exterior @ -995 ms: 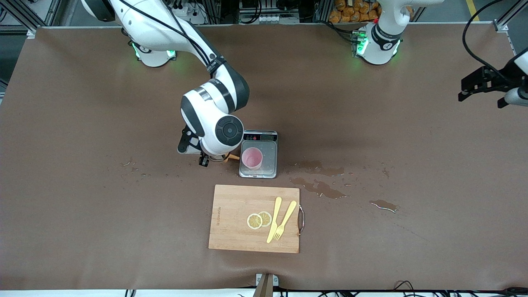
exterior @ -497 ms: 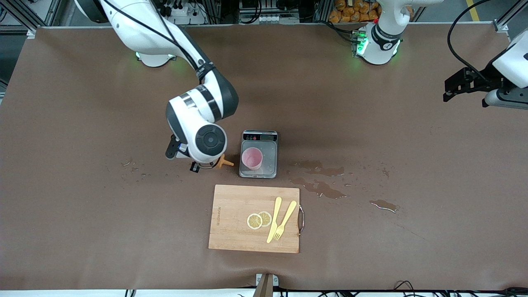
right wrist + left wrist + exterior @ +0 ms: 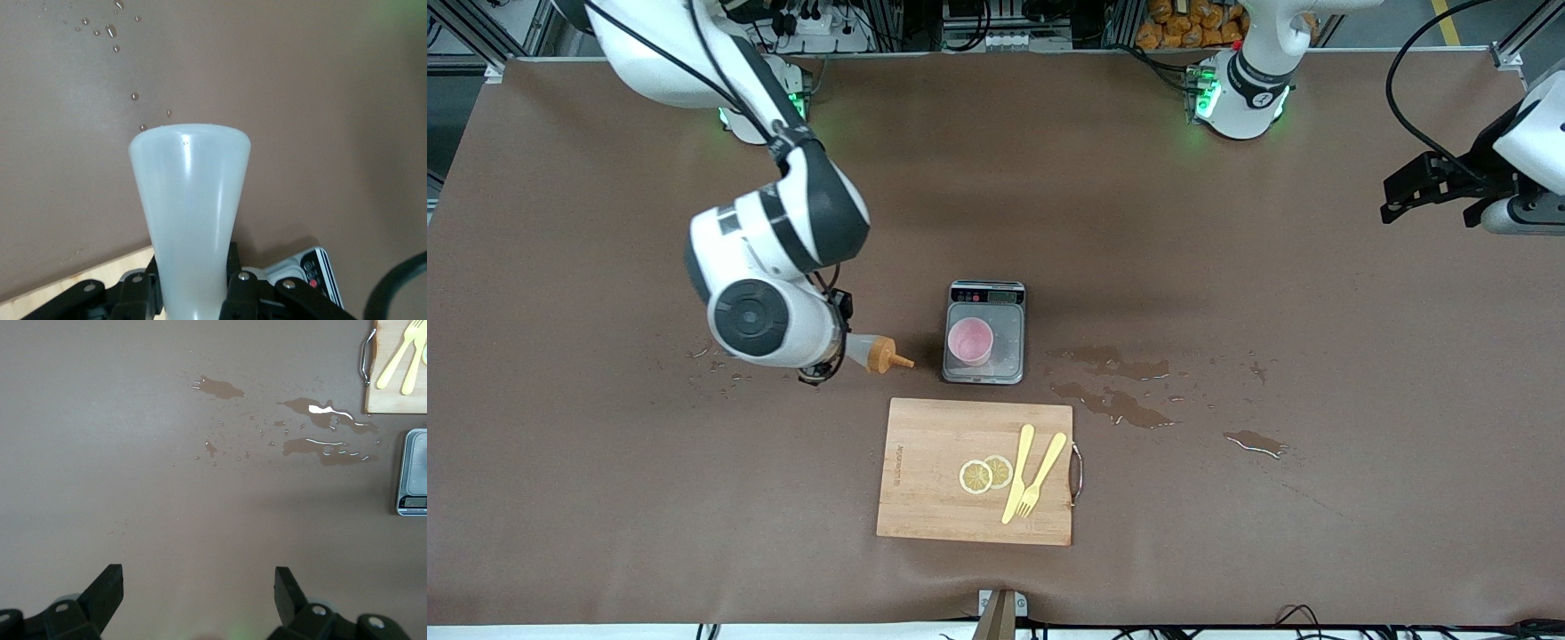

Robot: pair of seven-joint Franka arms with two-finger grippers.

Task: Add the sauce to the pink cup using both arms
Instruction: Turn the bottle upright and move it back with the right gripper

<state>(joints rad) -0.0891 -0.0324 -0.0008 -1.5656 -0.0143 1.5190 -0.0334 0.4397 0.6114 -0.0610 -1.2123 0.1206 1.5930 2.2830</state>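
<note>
The pink cup stands upright on the scale. My right gripper is shut on the sauce, a translucent squeeze bottle held on its side. Its orange nozzle points toward the scale with a gap between them. It hangs over bare table beside the scale, toward the right arm's end. In the right wrist view the sauce bottle's body fills the space between the right gripper's jaws. My left gripper waits open over the left arm's end of the table; the left gripper has nothing between its fingers.
A wooden cutting board with lemon slices, a yellow knife and a fork lies nearer the front camera than the scale. Brown puddles spread beside the scale toward the left arm's end. Small drops lie under the right arm.
My right arm has drawn the sauce bottle away from the scale toward the right arm's end. My left gripper moved slightly at the left arm's end and stays open.
</note>
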